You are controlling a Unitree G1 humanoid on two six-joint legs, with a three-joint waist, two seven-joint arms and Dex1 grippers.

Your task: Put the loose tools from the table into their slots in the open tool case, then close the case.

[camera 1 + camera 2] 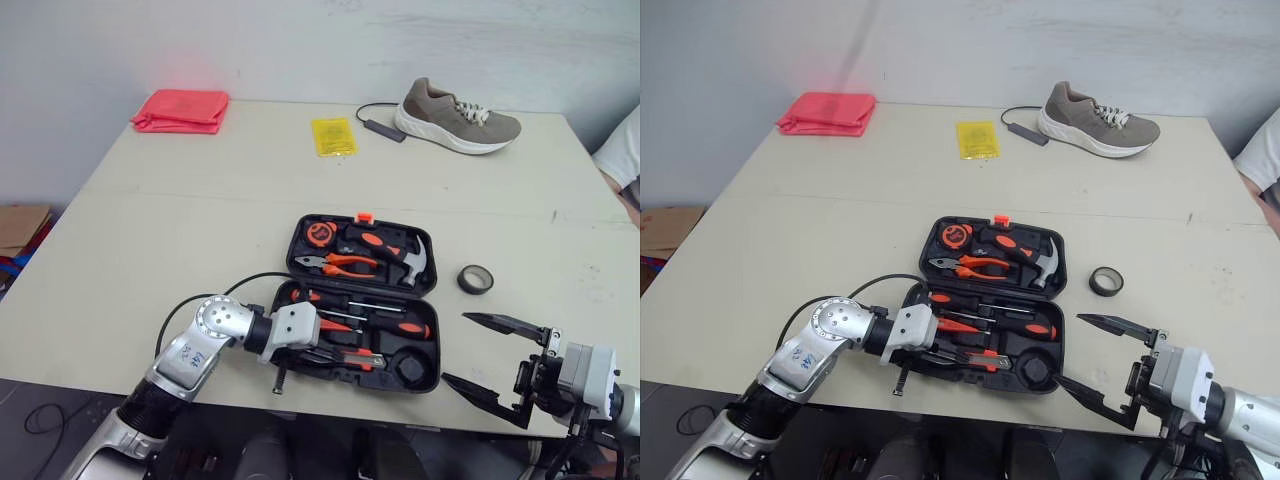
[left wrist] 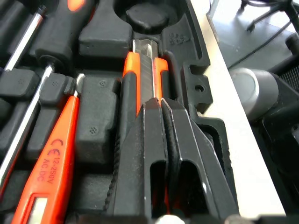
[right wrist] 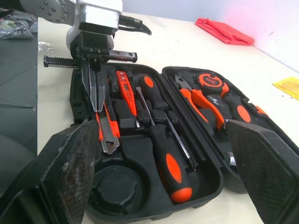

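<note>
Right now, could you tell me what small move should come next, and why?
Probably reach the open right tool forward to the tape roll: it lies loose on the table beside the case, whose round slot is empty.

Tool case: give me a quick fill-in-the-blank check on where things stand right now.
The left gripper is ____ above the utility knife in the tool case.
The black tape roll lies on the table, to the case's ____.
The right gripper is ____, holding nothing.
The case's round slot is ____.
Missing words: shut; right; open; empty.
</note>
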